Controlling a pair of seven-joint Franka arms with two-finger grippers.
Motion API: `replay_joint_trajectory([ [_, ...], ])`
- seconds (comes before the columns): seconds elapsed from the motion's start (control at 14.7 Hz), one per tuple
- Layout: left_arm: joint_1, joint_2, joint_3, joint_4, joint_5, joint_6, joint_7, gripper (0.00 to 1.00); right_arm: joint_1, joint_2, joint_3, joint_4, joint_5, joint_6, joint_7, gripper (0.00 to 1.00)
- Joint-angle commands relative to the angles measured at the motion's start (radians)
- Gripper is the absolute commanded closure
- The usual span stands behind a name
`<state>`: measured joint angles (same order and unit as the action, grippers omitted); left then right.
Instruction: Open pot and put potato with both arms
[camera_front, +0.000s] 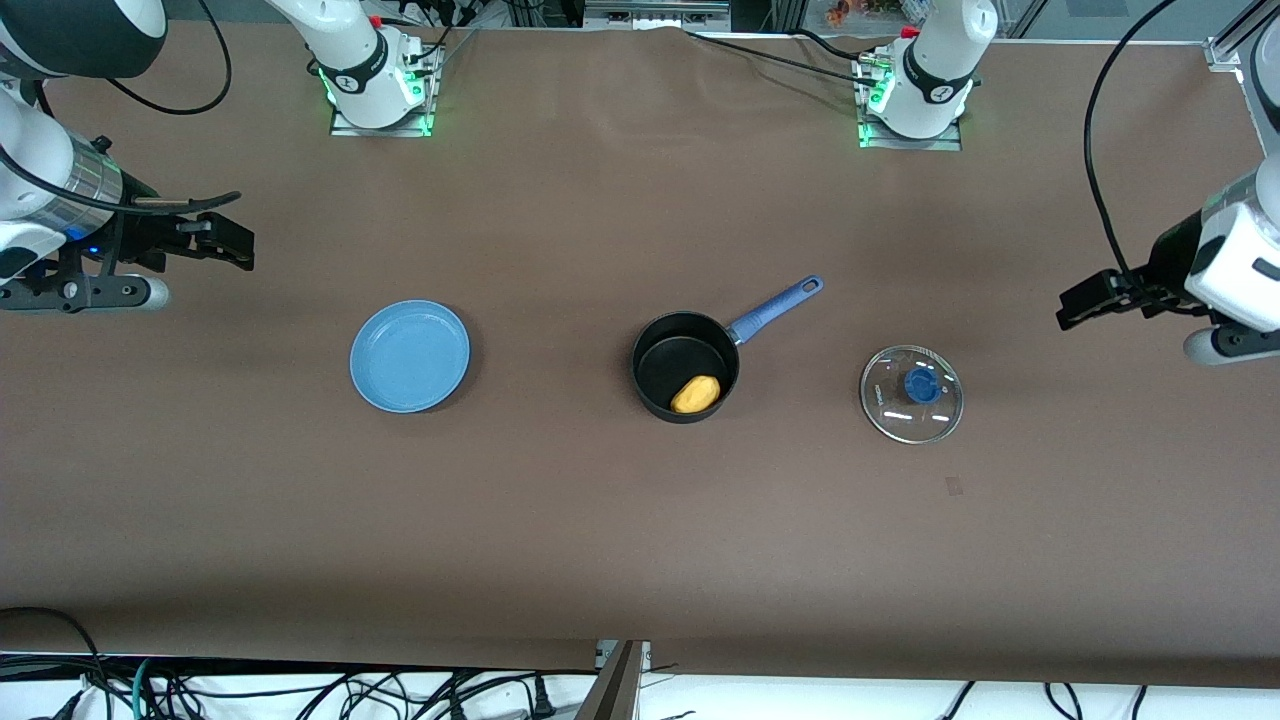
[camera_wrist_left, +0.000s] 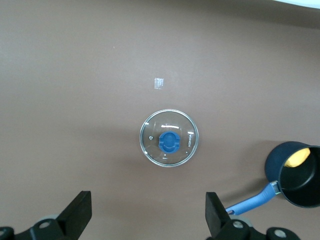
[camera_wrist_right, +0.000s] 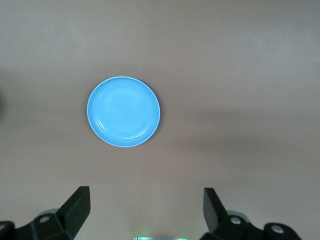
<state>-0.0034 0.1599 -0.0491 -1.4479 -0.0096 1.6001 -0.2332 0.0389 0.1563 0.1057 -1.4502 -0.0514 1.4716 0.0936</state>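
The black pot (camera_front: 685, 366) with a long blue handle (camera_front: 777, 306) stands open in the middle of the table. The yellow-orange potato (camera_front: 696, 394) lies inside it; both also show in the left wrist view, the pot (camera_wrist_left: 295, 174) and the potato (camera_wrist_left: 298, 157). The clear glass lid (camera_front: 911, 393) with a blue knob lies flat on the table beside the pot, toward the left arm's end, and shows in the left wrist view (camera_wrist_left: 169, 138). My left gripper (camera_front: 1085, 303) is open and empty, raised at its end of the table. My right gripper (camera_front: 228, 240) is open and empty, raised at its end.
A flat blue plate (camera_front: 410, 355) lies on the table toward the right arm's end, empty, and shows in the right wrist view (camera_wrist_right: 124, 111). A small scrap of tape (camera_wrist_left: 159, 82) lies on the brown table cover near the lid. Cables hang along the front edge.
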Motion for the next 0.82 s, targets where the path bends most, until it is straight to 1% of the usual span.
replay_joint_trajectory([
  [0.0, -0.065, -0.083, 0.051, -0.058, -0.021, -0.025, 0.002, 0.00, -0.010, -0.009, 0.005, -0.004, 0.018, 0.006, 0.009, 0.00],
  [0.07, -0.067, -0.109, 0.051, -0.084, -0.021, -0.022, 0.002, 0.00, -0.010, -0.009, 0.005, -0.004, 0.018, 0.006, 0.009, 0.00],
  [0.14, -0.066, -0.114, 0.049, -0.088, -0.021, -0.025, 0.002, 0.00, -0.010, -0.011, 0.005, -0.004, 0.018, 0.007, 0.011, 0.00],
  [0.27, -0.058, -0.111, 0.046, -0.068, -0.024, -0.026, 0.002, 0.00, -0.010, -0.009, 0.005, -0.006, 0.018, 0.009, 0.011, 0.00],
  [0.41, -0.058, -0.111, 0.046, -0.075, -0.027, -0.028, 0.003, 0.00, -0.010, -0.009, 0.005, -0.004, 0.018, 0.009, 0.011, 0.00],
  [0.61, -0.059, -0.097, 0.044, -0.068, -0.027, -0.026, 0.058, 0.00, -0.010, -0.009, 0.005, -0.004, 0.018, 0.009, 0.011, 0.00],
  [0.75, -0.066, -0.097, 0.028, -0.080, -0.030, -0.040, 0.113, 0.00, -0.010, -0.009, 0.005, -0.004, 0.018, 0.009, 0.011, 0.00],
])
